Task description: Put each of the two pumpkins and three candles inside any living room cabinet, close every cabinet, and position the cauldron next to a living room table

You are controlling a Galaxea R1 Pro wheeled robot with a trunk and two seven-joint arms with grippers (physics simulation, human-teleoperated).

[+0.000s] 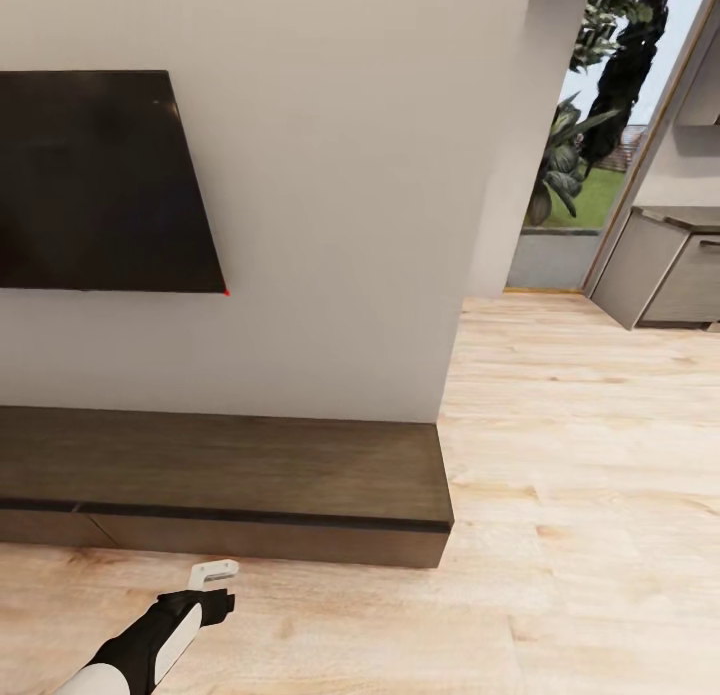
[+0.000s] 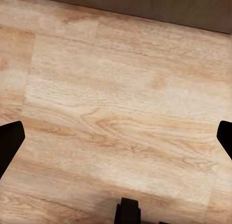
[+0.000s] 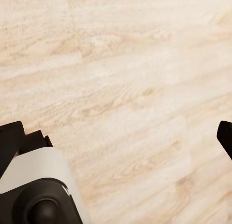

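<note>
The long, low, dark-brown wooden cabinet [image 1: 225,485] stands against the pale wall [image 1: 340,195], and its flat handleless fronts all sit flush and closed. A dark strip of the cabinet [image 2: 159,7] also appears in the left wrist view, just beyond the light oak plank floor [image 2: 116,113].

The left gripper [image 1: 212,579], black with a white bracket, hangs over the floor just in front of the cabinet, apart from its front. In the left wrist view its black fingertips [image 2: 9,142] sit at opposite edges of the frame, spread wide, with nothing between them.

The right gripper's black fingertips [image 3: 9,139] likewise stand wide apart over bare floor [image 3: 130,89], holding nothing.

Above the cabinet, a flat black wall-mounted screen [image 1: 95,180] is fixed to the wall. Well beyond the cabinet's right end, grey kitchen units [image 1: 665,265] stand beside a tall window [image 1: 590,135] showing green plants.
</note>
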